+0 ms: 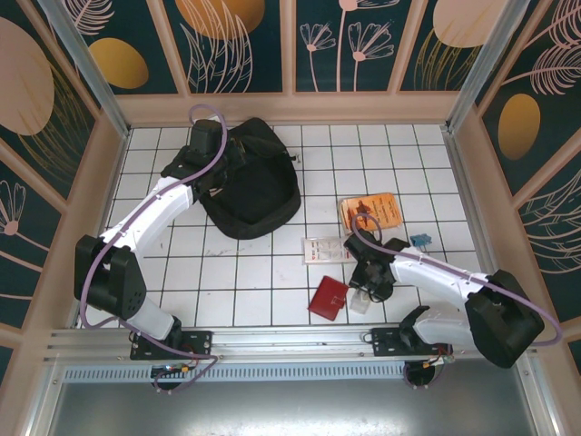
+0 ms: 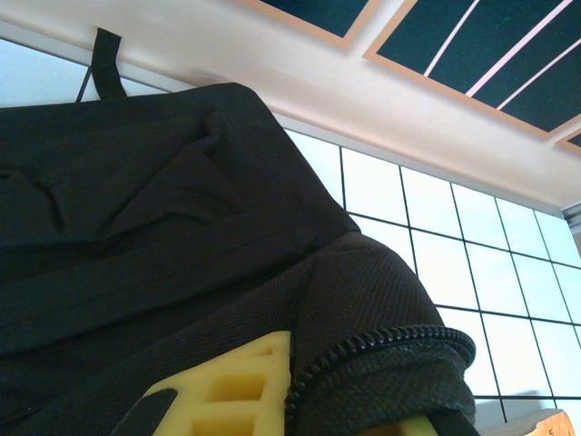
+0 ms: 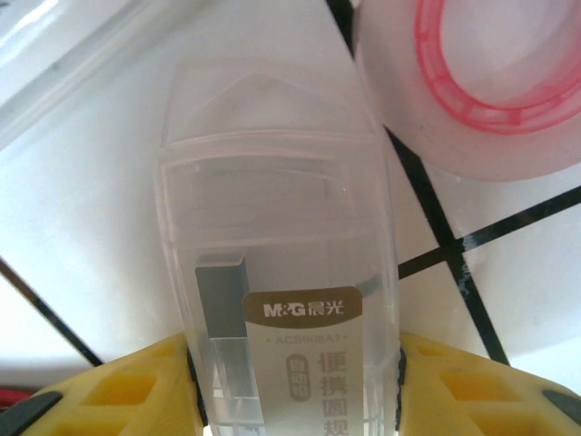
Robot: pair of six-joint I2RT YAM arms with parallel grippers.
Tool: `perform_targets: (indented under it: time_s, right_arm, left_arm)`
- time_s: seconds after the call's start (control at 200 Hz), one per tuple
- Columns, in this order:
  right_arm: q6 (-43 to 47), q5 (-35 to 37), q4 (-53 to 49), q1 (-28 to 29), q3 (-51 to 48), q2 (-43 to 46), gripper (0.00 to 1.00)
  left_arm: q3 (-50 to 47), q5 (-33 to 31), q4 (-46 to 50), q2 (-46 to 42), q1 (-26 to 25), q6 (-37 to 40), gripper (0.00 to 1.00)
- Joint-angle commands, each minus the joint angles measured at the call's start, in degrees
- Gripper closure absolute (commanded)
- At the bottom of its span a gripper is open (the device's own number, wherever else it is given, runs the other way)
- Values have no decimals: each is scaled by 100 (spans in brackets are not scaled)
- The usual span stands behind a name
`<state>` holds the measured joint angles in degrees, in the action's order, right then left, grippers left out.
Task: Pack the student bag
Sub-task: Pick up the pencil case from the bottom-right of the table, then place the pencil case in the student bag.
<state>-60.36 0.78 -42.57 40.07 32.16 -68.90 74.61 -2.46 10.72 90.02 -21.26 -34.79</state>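
Student bag (image 1: 250, 182) rim inside pinching left end effector (image 2: 318, 409); right end effector (image 3: 295, 391) astride clear case (image 3: 277, 200), grip unclear.

M&G 晨光, ACS908A1, 便携圆规 on clear case (image 3: 277, 272) label.

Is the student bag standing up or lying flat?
Standing up: the student bag stands open on the table tiles, left fingers pinching its zipper edge.

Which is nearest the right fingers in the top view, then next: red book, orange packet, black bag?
1. The red book, just left of the right fingers.
2. The orange packet, farther back.
3. The black bag, far left.
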Motion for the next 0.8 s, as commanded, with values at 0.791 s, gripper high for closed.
perform_targets:
  time_s: [0.791]
  right_arm:
    - [216, -1067, 1523, 172, 7223, -4889, 54]
  left_arm:
    - [-74, 61, -193, -167, 33, 73, 100]
